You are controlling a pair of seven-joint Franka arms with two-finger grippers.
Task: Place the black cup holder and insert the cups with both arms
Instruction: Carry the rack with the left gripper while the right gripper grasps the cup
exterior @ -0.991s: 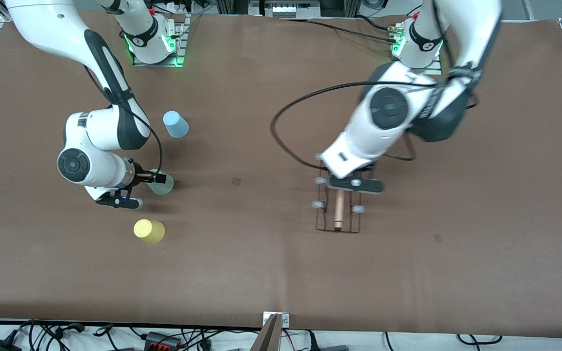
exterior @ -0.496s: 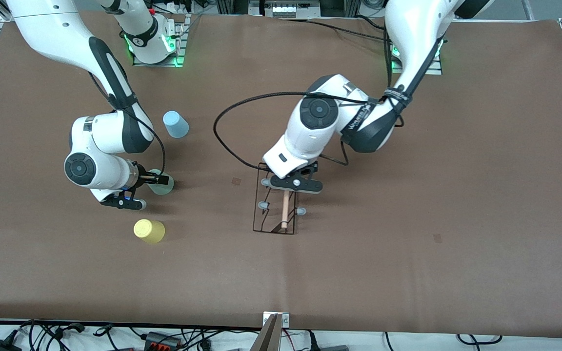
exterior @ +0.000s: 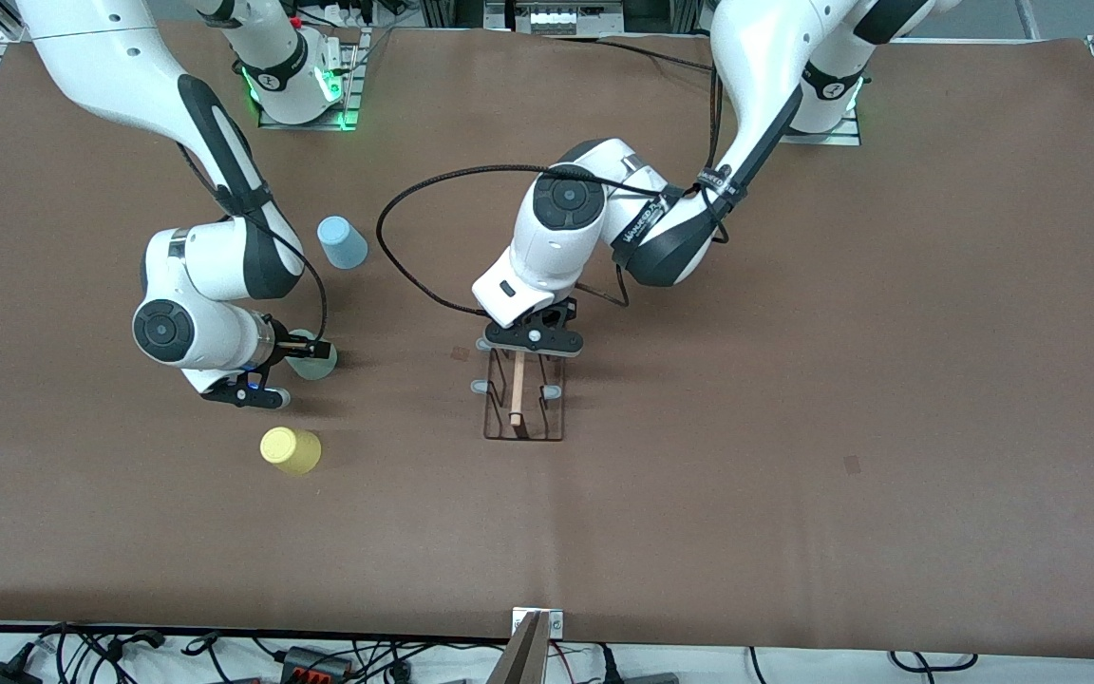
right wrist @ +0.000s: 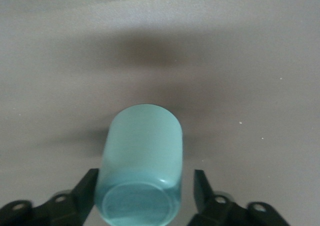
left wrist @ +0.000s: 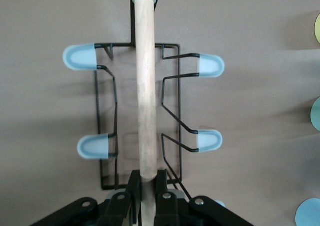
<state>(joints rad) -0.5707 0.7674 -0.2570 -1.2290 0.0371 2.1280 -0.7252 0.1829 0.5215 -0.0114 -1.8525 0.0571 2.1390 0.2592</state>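
While left fingers [left wrist: 134,196] pinch the rack's rod [left wrist: 146,85], right fingers [right wrist: 204,186] straddle the green cup [right wrist: 141,161], spread.

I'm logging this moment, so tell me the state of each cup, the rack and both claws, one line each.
black cup holder: held by its wooden rod, no cups on it.
left claw: shut on the rod.
pale green cup: on the table, between open fingers.
right claw: open, around that cup.
yellow cup: on the table, free.
light blue cup: on the table, free.
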